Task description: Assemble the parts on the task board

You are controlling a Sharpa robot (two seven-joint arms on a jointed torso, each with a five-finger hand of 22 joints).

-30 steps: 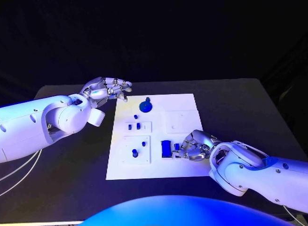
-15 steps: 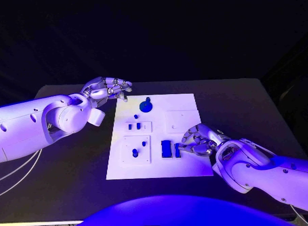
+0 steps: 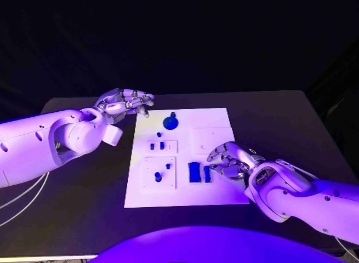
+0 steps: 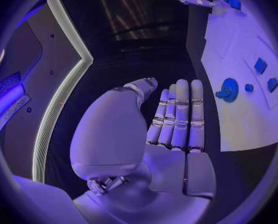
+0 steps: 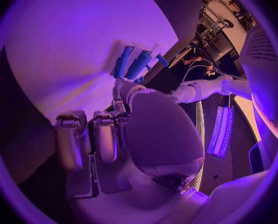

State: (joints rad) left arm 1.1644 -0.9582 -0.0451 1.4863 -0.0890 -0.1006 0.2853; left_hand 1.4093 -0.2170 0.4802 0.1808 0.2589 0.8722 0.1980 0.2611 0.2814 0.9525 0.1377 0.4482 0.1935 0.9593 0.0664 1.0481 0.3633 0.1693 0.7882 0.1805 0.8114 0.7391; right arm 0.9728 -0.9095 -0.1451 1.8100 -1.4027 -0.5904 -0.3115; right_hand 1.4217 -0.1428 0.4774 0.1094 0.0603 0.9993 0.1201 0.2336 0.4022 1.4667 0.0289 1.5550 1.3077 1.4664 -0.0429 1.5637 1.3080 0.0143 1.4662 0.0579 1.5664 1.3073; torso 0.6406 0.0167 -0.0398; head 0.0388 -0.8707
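On the white task board (image 3: 218, 123) in the middle of the black table (image 3: 290, 120), the right hand (image 3: 231, 161) now sits a little farther up the board than a second ago, its fingers lifted and fanned above the near right area instead of bunched low over it. Just beside its fingertips lie two upright blue bars (image 3: 194, 172), touching nothing of the hand; in the right wrist view the same bars (image 5: 131, 63) lie just beyond the thumb, and the hand (image 5: 123, 129) grasps nothing, its fingers bent but apart. The left hand (image 3: 125, 102) has stayed off the board's far left corner, fingers held out nearly straight, empty; its wrist view shows the fingers (image 4: 179, 117) straight together, holding nothing. Near that hand the round blue knob (image 3: 171, 123) stands as before, with small blue pegs (image 3: 156, 146) below it.
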